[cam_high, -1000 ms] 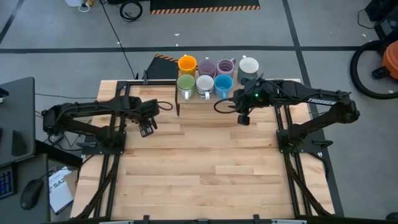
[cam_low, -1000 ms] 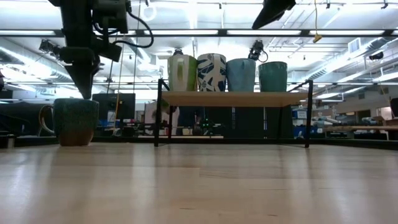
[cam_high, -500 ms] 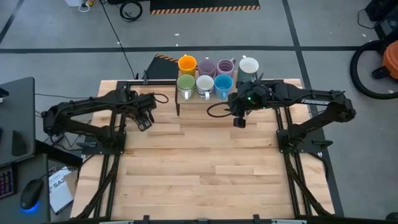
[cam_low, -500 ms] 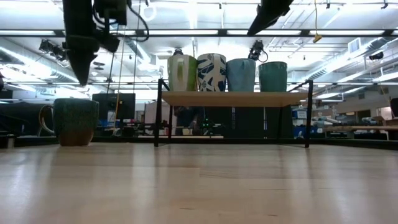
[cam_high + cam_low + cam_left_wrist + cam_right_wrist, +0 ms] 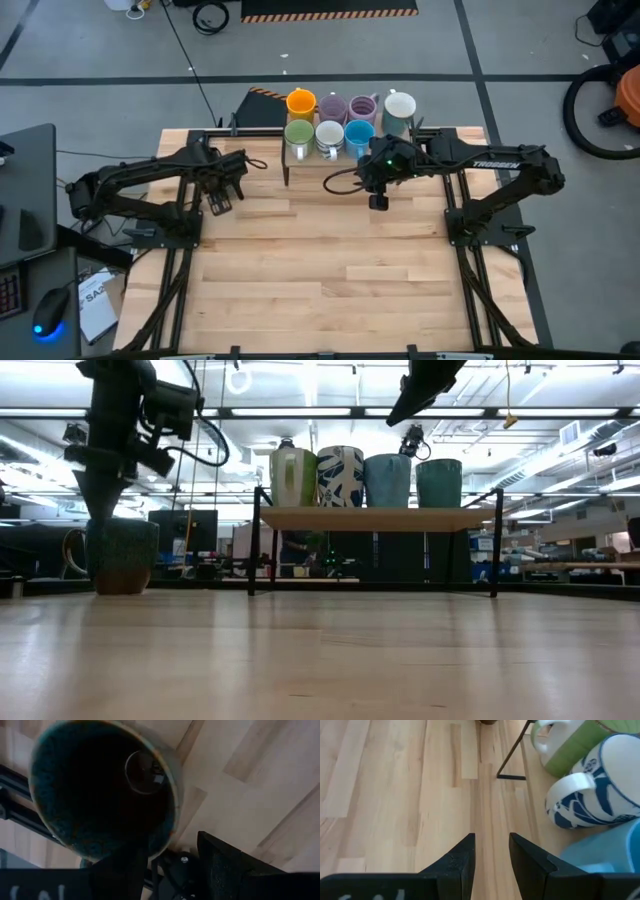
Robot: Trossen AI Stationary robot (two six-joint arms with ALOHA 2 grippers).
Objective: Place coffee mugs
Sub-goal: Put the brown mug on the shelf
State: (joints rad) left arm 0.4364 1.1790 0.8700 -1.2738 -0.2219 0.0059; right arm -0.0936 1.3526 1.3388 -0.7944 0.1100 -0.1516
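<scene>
Seven mugs (image 5: 330,122) fill the rack (image 5: 375,518); I hold my left gripper (image 5: 170,865), fingers spread, over the dark mug (image 5: 102,787); right gripper (image 5: 491,857), partly open, holds nothing beside the rack.

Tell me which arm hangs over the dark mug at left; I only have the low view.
Observer: The left arm; its wrist view shows the left end effector open at the rim of the dark mug.
Operator: Report the right end effector.
Observer: Fingers slightly apart, empty, above the table in front of the rack.
Operator: Count mugs hidden behind the front row.
Observer: Three: the orange mug and two pale purple mugs.
</scene>
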